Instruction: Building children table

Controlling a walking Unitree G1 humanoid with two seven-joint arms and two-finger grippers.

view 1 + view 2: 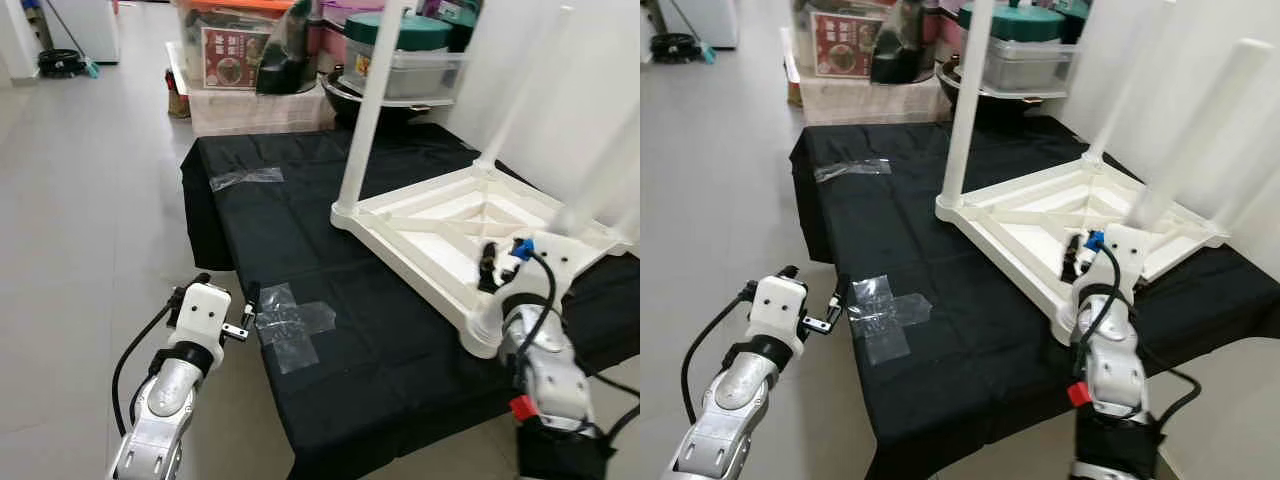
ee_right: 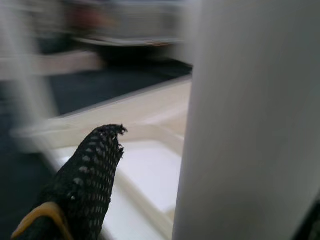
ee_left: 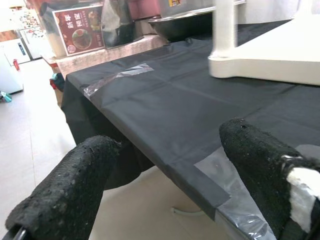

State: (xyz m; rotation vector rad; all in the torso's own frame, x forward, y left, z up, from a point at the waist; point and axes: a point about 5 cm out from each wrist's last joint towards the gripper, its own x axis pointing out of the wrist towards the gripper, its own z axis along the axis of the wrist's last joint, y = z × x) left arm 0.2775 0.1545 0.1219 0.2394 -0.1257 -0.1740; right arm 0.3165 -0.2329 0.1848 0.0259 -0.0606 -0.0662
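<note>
A white children's table [image 1: 440, 225] lies upside down on a black-covered table [image 1: 300, 200], with white legs pointing up, one at its left corner [image 1: 370, 110]. My right gripper [image 1: 1077, 257] is over the underside near the front corner, shut on another white leg [image 1: 1195, 130] that leans up to the right. That leg [image 2: 250, 120] looms blurred beside one black finger [image 2: 95, 170] in the right wrist view. My left gripper [image 1: 225, 290] hangs open at the cloth's near-left edge, beside a cross of clear tape [image 1: 292, 322], with nothing in it.
A strip of clear tape [image 1: 246, 178] lies further back on the cloth. Behind the table stand storage boxes [image 1: 240, 50], a dark pan [image 1: 345, 95] and a green-lidded container [image 1: 410, 50]. Tiled floor [image 1: 90, 200] spreads to the left.
</note>
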